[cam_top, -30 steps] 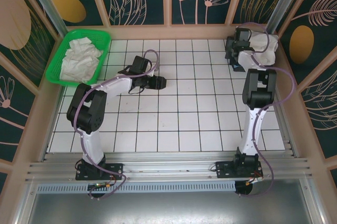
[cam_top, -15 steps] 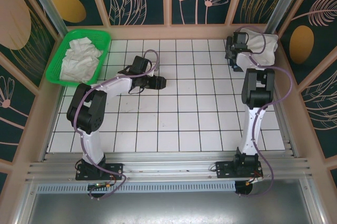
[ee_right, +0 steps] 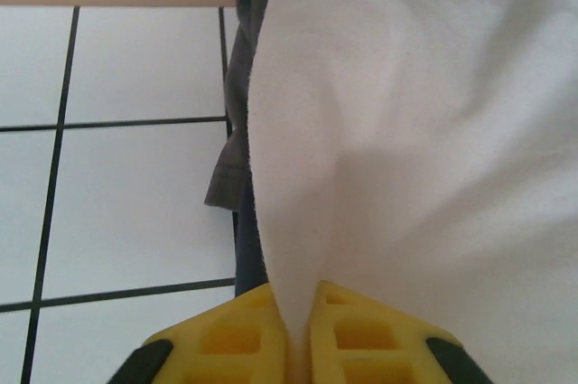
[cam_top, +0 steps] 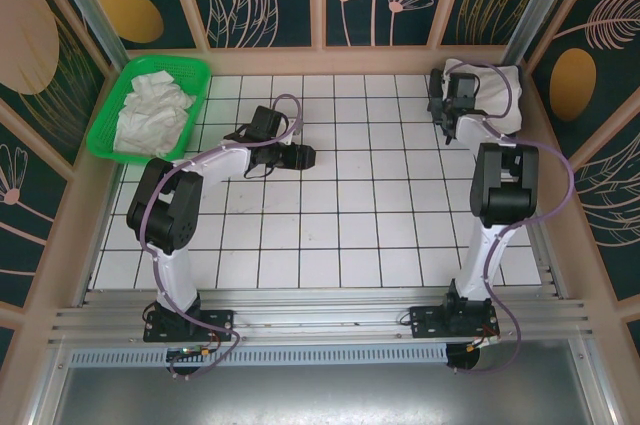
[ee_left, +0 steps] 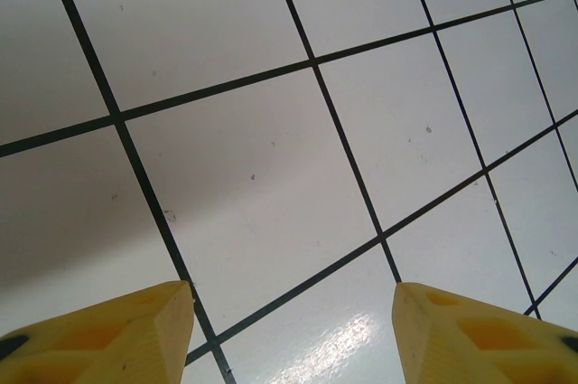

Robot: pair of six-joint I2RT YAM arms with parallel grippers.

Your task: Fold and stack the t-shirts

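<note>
I count two end effectors, one green basket (cam_top: 171,63) and one loose white t-shirt (cam_top: 492,85). I cannot number the crumpled white shirts (cam_top: 150,110) heaped in the basket. My right end effector (ee_right: 302,334) is pressed together on a fold of the t-shirt, which rises from between its fingers and spreads beyond it to the right, at the table's (cam_top: 350,235) far right corner. My left end effector (ee_left: 293,316) is spread over bare tile, with the basket well apart from it toward the far left.
</note>
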